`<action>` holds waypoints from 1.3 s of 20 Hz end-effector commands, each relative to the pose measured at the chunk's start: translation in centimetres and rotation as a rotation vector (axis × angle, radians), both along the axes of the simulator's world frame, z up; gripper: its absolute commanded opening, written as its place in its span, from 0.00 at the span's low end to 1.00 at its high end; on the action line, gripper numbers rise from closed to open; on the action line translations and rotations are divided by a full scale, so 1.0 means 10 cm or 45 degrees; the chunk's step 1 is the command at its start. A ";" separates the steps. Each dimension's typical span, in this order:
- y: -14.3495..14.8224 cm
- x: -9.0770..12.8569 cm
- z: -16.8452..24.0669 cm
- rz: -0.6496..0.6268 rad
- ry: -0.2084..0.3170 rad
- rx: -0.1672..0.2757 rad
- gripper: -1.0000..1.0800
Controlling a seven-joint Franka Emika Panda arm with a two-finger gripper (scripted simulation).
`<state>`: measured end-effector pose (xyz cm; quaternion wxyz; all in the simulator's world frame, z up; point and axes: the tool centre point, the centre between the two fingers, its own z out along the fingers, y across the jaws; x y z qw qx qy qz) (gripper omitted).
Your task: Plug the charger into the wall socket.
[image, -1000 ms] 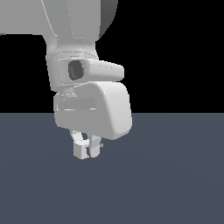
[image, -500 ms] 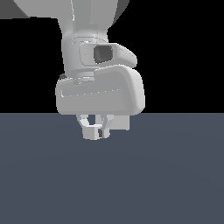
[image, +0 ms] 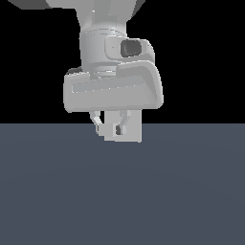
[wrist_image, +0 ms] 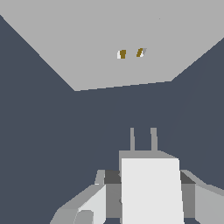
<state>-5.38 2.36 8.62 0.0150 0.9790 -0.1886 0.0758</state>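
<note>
In the wrist view my gripper [wrist_image: 148,186] is shut on the charger [wrist_image: 151,197], an off-white block with two grey prongs. The prongs point at the wall socket [wrist_image: 109,39], a flat off-white panel with two small yellowish slots. A strip of dark floor lies between the prong tips and the panel, so they are apart. In the exterior view the gripper [image: 109,128] hangs just above the floor under the bulky hand. The wall socket [image: 133,125] overlaps its fingers there. I cannot separate the charger from the panel in that view.
The dark grey-blue floor [image: 122,191] spreads all around the gripper. The arm's large white wrist and hand [image: 112,91] fill the upper middle of the exterior view. Nothing else stands on the floor.
The arm has shifted toward the exterior view's right and sits higher in the picture. The white panel, earlier off to the fingers' side, now overlaps them. The gripper stays shut on the charger.
</note>
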 end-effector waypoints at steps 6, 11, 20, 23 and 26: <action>-0.03 0.08 0.11 0.113 0.002 0.001 0.00; -0.03 0.10 0.15 0.145 0.003 0.002 0.00; -0.03 0.10 0.14 0.138 0.004 0.002 0.00; -0.03 0.10 0.14 0.139 0.004 0.002 0.00; -0.03 0.11 0.14 0.139 0.004 0.002 0.00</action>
